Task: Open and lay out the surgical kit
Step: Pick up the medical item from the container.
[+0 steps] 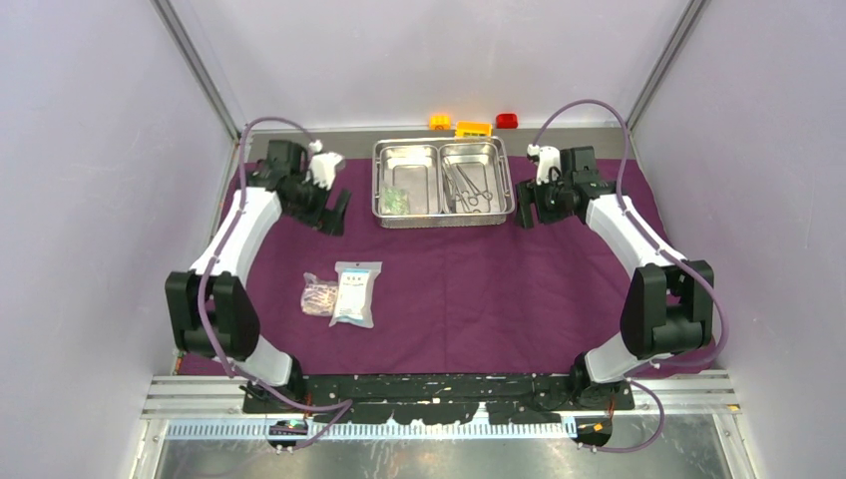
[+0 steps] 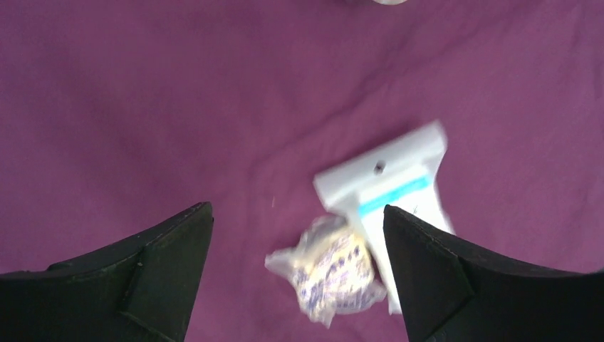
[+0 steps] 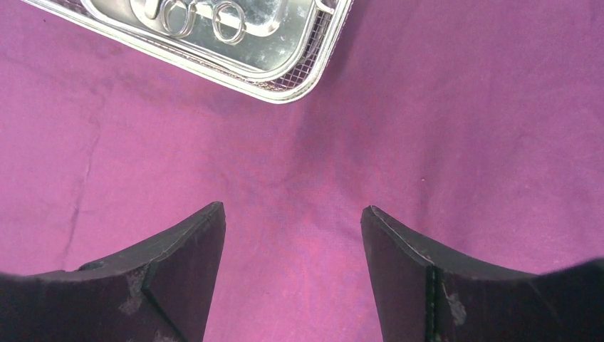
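- While the kit lay partly unpacked, the cloth [image 1: 479, 289] was seen spread flat over the counter, with the tray [image 1: 444, 222] at its far middle, between the two arms.
- The left pincer [image 2: 298, 208] was held spread, with nothing between its jaws. It was poised over bare cloth near the tray's left end.
- The right pincer [image 3: 292, 208] was likewise spread and empty, just beside the tray's right end. A corner of the tray was caught in its wrist view.
- Steel instruments [image 1: 469, 188] with ring handles were found in the tray's right compartment, and a green packet [image 1: 394, 200] in the left one.
- A white packet [image 1: 356, 292] and a crumpled clear packet [image 1: 319, 296] were laid touching, side by side, on the near-left cloth.
- The packets were judged light, soft and slippery. A pinch at a sealed edge, or at the white packet's header by its punched hole, would likely serve best.
- The instruments were judged thin, stiff and slick, lying low on the steel and perhaps tangled. The ring handles were judged the surest hold.
- The tray was judged rigid and the heaviest piece, best taken by its rim.
- A blue band was made out across the white packet, but its print was blurred in the wrist view and too small from above. No brand or word could be read.
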